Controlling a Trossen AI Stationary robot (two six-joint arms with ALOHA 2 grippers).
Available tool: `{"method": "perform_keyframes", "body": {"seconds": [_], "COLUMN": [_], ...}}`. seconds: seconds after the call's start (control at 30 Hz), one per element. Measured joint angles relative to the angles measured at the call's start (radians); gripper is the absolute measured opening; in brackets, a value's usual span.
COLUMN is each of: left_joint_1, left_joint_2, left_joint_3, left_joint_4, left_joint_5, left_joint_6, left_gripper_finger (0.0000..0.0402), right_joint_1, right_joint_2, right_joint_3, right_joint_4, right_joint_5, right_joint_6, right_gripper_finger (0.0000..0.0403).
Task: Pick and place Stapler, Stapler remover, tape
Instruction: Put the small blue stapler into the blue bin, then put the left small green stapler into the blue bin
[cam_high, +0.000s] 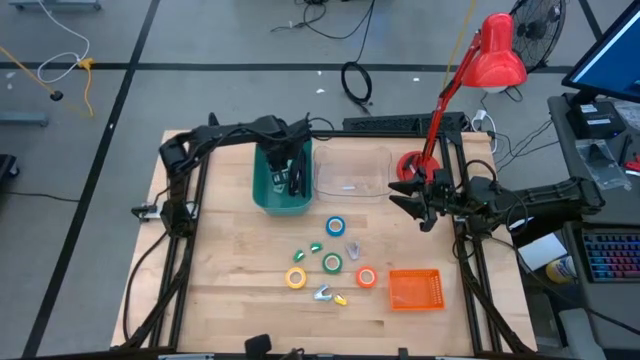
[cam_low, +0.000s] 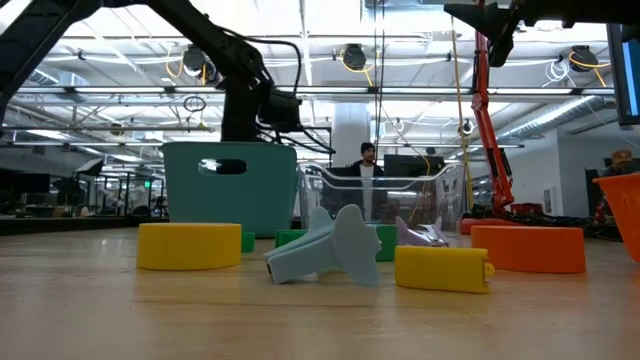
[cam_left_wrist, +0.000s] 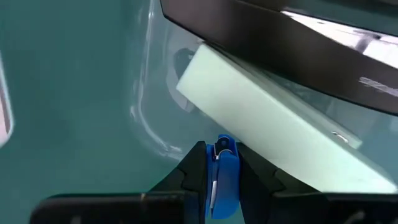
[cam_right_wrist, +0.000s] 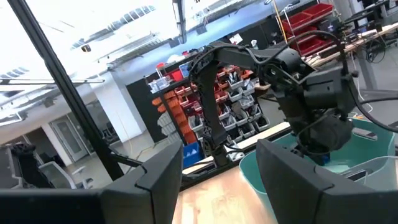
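Observation:
My left gripper (cam_left_wrist: 222, 180) reaches down into the teal bin (cam_high: 268, 188) and is shut on a small blue staple remover (cam_left_wrist: 224, 163). A pale stapler and a black one lie in the bin just past it. The tape rolls lie flat on the table: blue (cam_high: 336, 227), green (cam_high: 332, 263), yellow (cam_high: 296, 278), orange (cam_high: 366, 277). Small claw-like staple removers (cam_high: 352, 248) (cam_high: 322, 293) lie among them. My right gripper (cam_high: 420, 208) hangs open above the table's right side, touching nothing. My left gripper pinches the blue staple remover between its two fingers (cam_left_wrist: 194, 171), coming from above into the bin. The remover's narrow end (cam_left_wrist: 224, 144) sticks out past the fingertips. Whether the remover rests on the bin's floor, I cannot tell.
A clear plastic container (cam_high: 350, 170) stands right of the teal bin. An orange basket (cam_high: 415, 289) sits near the table's near right corner. A red desk lamp (cam_high: 440, 100) rises at the far right, close to my right arm. Bare wood lies left of the rolls.

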Motion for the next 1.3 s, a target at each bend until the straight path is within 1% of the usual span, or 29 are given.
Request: {"method": "perform_keyframes", "body": {"seconds": [0.37,0.63,0.73,0.87,1.0,1.13,1.2,1.3], "left_joint_1": [0.013,0.013,0.013,0.013,0.013,0.006,-0.002,-0.026], "left_joint_2": [0.012,0.012,0.012,0.005,-0.051,-0.147,-0.210,-0.312], "left_joint_3": [0.000,0.000,0.000,-0.001,0.004,0.040,0.057,0.067], "left_joint_4": [0.012,0.012,0.012,0.007,-0.011,-0.043,-0.045,-0.037], "left_joint_5": [0.038,0.045,0.045,0.036,0.027,0.044,0.073,0.147], "left_joint_6": [-0.007,-0.008,-0.011,-0.030,-0.073,-0.134,-0.167,-0.219], "left_gripper_finger": [0.0059,0.0149,0.0168,0.0181,0.0183,0.0183,0.0183,0.0184], "right_joint_1": [0.000,0.000,0.000,0.000,0.000,0.000,0.000,0.000], "right_joint_2": [0.000,0.000,0.000,0.000,0.000,0.000,0.000,0.000], "right_joint_3": [0.000,0.000,0.000,0.000,0.000,0.000,0.000,0.001], "right_joint_4": [0.000,0.000,0.000,0.000,0.000,0.000,0.000,0.000], "right_joint_5": [0.000,0.000,0.000,0.000,0.000,0.001,0.002,0.002], "right_joint_6": [0.011,0.011,0.011,0.011,0.010,0.014,0.014,0.013], "right_gripper_finger": [0.0196,0.0196,0.0196,0.0197,0.0196,0.0196,0.0196,0.0196]}}
